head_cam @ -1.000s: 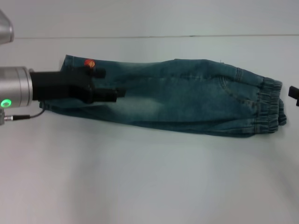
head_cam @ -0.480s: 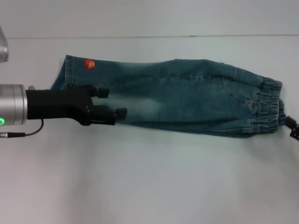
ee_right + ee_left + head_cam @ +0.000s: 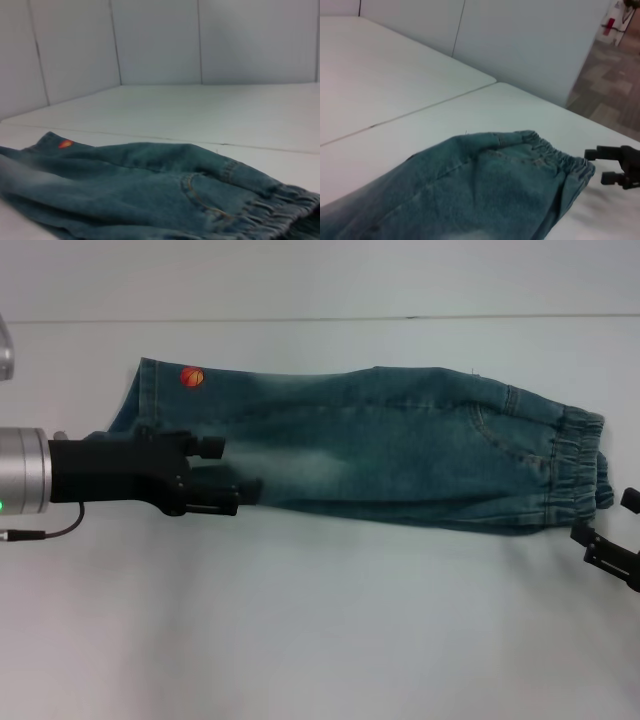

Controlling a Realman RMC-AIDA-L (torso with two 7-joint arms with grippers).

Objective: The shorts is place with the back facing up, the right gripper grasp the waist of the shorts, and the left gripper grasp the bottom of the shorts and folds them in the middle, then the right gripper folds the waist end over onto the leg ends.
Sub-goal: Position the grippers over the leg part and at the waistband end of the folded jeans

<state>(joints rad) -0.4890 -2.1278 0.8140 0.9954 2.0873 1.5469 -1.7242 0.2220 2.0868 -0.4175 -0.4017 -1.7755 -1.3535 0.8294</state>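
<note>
faded denim shorts (image 3: 400, 455), matt table (image 3: 320, 640)

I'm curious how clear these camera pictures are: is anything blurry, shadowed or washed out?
Head view: even light, a soft shadow under the shorts along their near edge; the left gripper is slightly smeared. Left wrist view: the nearest denim is out of focus, while the waist and the right gripper beyond it are sharper. Right wrist view: soft all over, and the nearest denim fades pale.

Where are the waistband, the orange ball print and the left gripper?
waistband (image 3: 577, 468), head view, on the gathered elastic band at the shorts' wide end.
orange ball print (image 3: 191, 376), head view, middle of the print by the leg hem.
left gripper (image 3: 228, 470), head view, between its two black fingertips over the leg end.
</note>
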